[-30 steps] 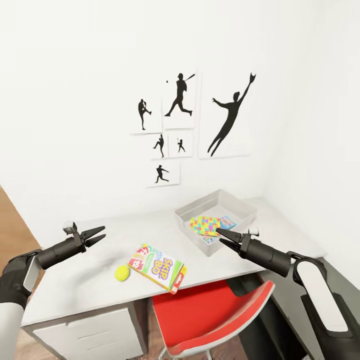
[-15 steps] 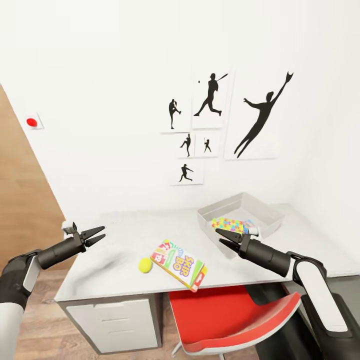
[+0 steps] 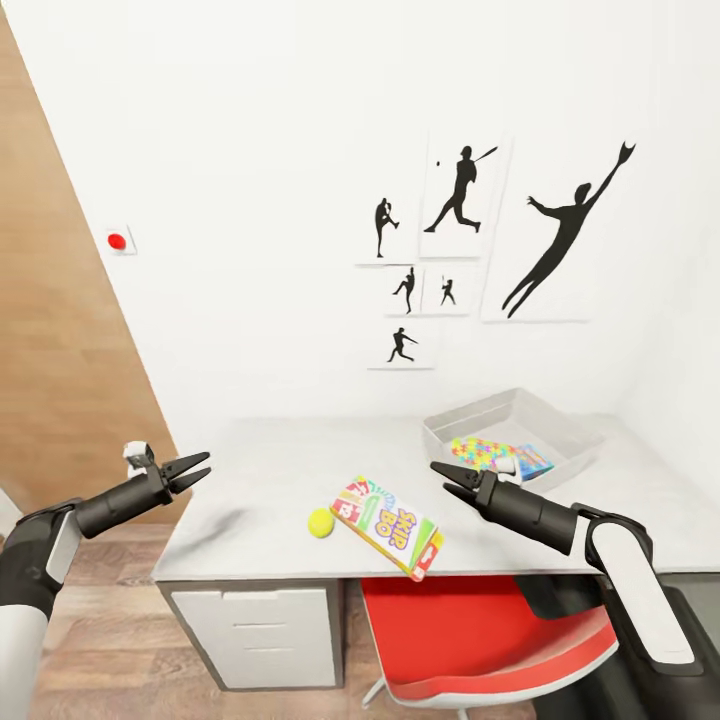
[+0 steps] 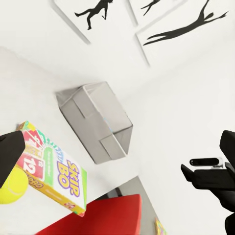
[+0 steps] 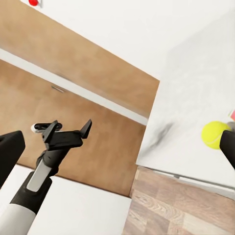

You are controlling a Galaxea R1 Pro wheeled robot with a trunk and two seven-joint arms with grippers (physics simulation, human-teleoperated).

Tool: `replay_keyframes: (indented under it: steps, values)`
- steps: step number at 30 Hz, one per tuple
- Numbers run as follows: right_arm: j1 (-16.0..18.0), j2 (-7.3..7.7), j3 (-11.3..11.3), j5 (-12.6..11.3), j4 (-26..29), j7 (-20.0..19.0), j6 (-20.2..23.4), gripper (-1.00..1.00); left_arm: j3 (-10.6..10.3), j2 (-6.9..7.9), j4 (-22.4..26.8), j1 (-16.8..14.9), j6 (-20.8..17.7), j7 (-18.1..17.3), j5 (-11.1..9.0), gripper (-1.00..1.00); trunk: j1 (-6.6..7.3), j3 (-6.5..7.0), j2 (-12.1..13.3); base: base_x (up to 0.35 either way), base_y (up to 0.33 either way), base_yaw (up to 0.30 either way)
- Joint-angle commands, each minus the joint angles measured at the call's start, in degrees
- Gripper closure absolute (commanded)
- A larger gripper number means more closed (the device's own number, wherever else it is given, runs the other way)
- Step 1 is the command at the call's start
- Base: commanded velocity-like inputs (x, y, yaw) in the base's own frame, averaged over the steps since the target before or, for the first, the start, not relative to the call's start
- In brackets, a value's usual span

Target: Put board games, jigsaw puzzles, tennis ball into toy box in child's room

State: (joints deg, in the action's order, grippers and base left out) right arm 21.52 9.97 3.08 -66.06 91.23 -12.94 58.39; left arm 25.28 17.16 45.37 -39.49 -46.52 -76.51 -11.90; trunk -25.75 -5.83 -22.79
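Head view: one ball (image 3: 320, 522) lies touching one Skip-Bo carton (image 3: 389, 514) near the desk (image 3: 260, 470) edge (a nudge could roll it off). One toy box (image 3: 515, 434), at two o'clock from the carton, holds jigsaw slabs (image 3: 488, 453); I cannot count them. Left gripper (image 3: 190, 470) and right gripper (image 3: 447, 477) hover parted, empty.

Left wrist view: the carton overhangs the desk edge visibly, yet a shallow pinch might slip.

Right wrist view: the ball sits against the carton by the edge.

Two arms out in front — both claws open

The left claw (image 3: 190, 470) and right claw (image 3: 448, 478) point toward each other, well apart, holding nothing — both arms bent at the elbow.
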Motion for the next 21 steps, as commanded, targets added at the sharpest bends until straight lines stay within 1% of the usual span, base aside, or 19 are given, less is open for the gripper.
replay_keyframes:
  steps: [1,16,21]
  values:
    - [0.1,0.00,0.1,0.6,0.0,-0.6,0.2,-1.00,0.0,0.02,0.0,-0.1,-0.5,-0.1,-0.1,-1.00,-0.03,-0.13,-0.1,-0.022,0.060,0.009]
    - [0.0,0.00,0.2,0.6,0.0,-0.4,0.2,-1.00,0.0,0.06,0.0,-0.1,-0.3,-0.1,-0.1,-1.00,-0.03,-0.13,-0.1,-0.004,0.011,0.002]
    - [0.0,-0.02,0.2,0.6,0.0,-0.4,0.2,-1.00,0.0,0.06,0.0,-0.1,-0.4,-0.1,-0.1,-1.00,-0.03,-0.13,-0.1,0.000,0.093,0.000]
